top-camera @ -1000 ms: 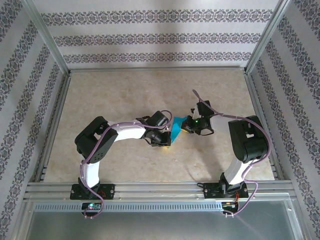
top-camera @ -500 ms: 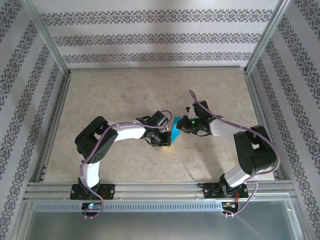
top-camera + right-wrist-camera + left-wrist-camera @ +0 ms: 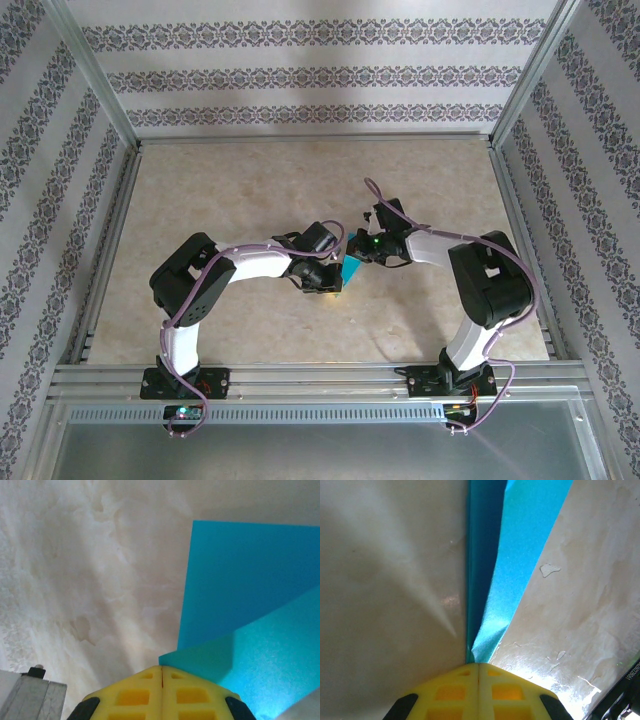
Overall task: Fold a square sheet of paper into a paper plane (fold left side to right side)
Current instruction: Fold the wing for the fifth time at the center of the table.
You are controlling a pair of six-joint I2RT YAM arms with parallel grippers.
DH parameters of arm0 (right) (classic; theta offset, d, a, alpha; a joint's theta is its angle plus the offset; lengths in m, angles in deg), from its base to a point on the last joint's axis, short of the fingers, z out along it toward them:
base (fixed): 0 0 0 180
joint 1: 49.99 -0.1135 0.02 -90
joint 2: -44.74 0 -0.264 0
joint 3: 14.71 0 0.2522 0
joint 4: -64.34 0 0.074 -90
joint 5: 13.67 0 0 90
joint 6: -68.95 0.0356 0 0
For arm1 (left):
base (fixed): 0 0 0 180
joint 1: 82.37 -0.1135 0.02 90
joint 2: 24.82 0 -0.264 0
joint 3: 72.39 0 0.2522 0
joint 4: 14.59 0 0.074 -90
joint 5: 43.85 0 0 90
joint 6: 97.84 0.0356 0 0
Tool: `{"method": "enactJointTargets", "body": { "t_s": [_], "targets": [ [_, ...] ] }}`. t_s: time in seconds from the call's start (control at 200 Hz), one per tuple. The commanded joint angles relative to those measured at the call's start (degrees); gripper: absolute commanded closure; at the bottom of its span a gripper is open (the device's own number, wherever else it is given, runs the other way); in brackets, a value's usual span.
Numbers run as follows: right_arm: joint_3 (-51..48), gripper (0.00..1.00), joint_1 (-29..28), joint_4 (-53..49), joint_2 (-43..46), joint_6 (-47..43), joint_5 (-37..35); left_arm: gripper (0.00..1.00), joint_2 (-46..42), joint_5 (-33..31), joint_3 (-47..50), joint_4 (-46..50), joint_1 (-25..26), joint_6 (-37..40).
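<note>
The square sheet of paper is teal-blue and shows as a small patch between the two grippers in the top view. My left gripper is shut, and in its wrist view the sheet narrows and puckers into the closed yellow fingertips. My right gripper is shut too. In the right wrist view a raised flap has its corner at the closed tips and shades the flat layer lying on the table beneath it. The arms hide most of the sheet from above.
The beige mottled table is fenced by aluminium rails, with patterned walls behind. Both arms bend inward and meet near the table's middle. A grey metal corner sits at the lower left of the right wrist view.
My right gripper has swung left toward the left gripper, taking the paper's flap with it. Less teal shows from above. The left arm has stayed put.
</note>
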Motion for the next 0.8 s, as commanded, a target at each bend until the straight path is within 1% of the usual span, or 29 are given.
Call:
{"method": "enactJointTargets", "body": {
  "t_s": [0.0, 0.16, 0.31, 0.52, 0.67, 0.794],
  "targets": [
    [1.19, 1.00, -0.28, -0.70, -1.68, -1.58, -2.00, 1.00, 2.02, -1.19, 1.03, 6.59, 0.79, 0.73],
    [-1.53, 1.00, -0.13, -0.32, -2.03, -1.22, -3.38, 1.00, 1.42, -1.32, 0.85, 6.65, 0.79, 0.65],
    [-3.56, 1.00, 0.60, 0.42, -3.36, -1.18, -3.09, 1.00, 0.47, -0.48, -0.21, 6.24, 0.79, 0.48],
    [-6.25, 1.00, 0.78, 0.76, -3.83, -0.92, -2.79, 1.00, -3.22, 1.46, -1.00, 3.54, 0.80, -0.77],
    [-8.06, 1.00, 1.21, 2.45, -4.03, -0.45, -1.48, 1.00, -5.34, 4.35, -0.34, -0.30, 0.79, -2.84],
    [-9.13, 1.00, 1.32, 3.56, -3.64, -0.26, -1.07, 1.00, -4.28, 7.60, 0.43, -3.24, 0.81, -4.36]
  ]
}}
